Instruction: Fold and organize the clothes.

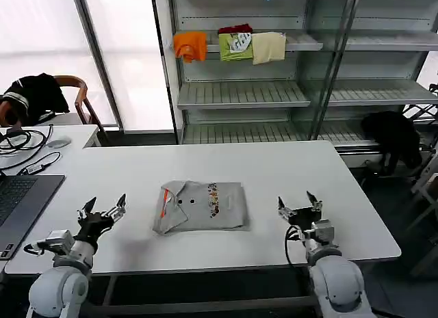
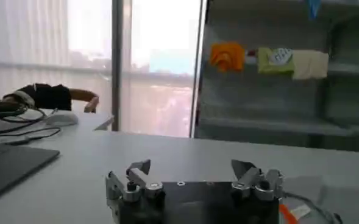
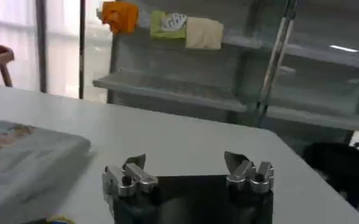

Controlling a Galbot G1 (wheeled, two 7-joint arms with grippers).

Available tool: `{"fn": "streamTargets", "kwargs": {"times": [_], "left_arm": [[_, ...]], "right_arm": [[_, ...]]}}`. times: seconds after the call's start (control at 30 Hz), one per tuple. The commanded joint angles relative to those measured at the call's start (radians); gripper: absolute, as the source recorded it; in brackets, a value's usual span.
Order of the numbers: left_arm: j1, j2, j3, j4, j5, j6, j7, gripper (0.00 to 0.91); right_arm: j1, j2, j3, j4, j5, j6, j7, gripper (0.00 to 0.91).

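My left claw [image 1: 102, 206] hangs low over the near left part of the white table [image 1: 287, 167], fingers spread wide and holding nothing. My right claw [image 1: 299, 204] sits over the near right part, spread the same way and just as empty. Between them, apart from both, the grey shirt [image 1: 202, 206] lies folded flat on the table, collar and orange trim toward my left claw. A laptop [image 1: 20, 202] rests at the table's left edge. Behind stand shelves [image 1: 239, 94] with orange, green and cream folded garments [image 1: 233, 44].
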Motion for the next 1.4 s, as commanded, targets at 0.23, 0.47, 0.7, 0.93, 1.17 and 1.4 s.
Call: {"fn": "streamTargets", "kwargs": {"times": [0.23,0.47,0.7,0.93,1.17,1.4], "left_arm": [[0.025,0.022,-0.054,0.042,-0.08,-0.055,0.031,0.907],[0.024,0.025,-0.053,0.038,-0.083,-0.035,0.024,0.907],[0.036,0.034,-0.057,0.031,-0.09,-0.047,0.06,0.907],[0.031,0.034,-0.055,0.037,-0.089,-0.039,0.063,0.907],[0.019,0.028,-0.052,0.049,-0.088,-0.025,0.047,0.907],[0.005,0.028,-0.05,0.071,-0.092,-0.024,0.019,0.907]], "right_arm": [[0.01,-0.052,0.07,-0.006,-0.048,0.003,-0.025,0.907],[0.011,-0.051,0.081,0.015,0.002,0.013,-0.02,0.907],[0.008,-0.057,0.089,0.019,0.0,0.026,-0.032,0.907],[0.005,-0.051,0.082,0.014,-0.006,0.038,-0.047,0.907],[0.01,-0.05,0.072,0.01,-0.007,0.036,-0.051,0.907],[0.0,-0.045,0.047,0.021,-0.061,0.028,-0.031,0.907]]}}
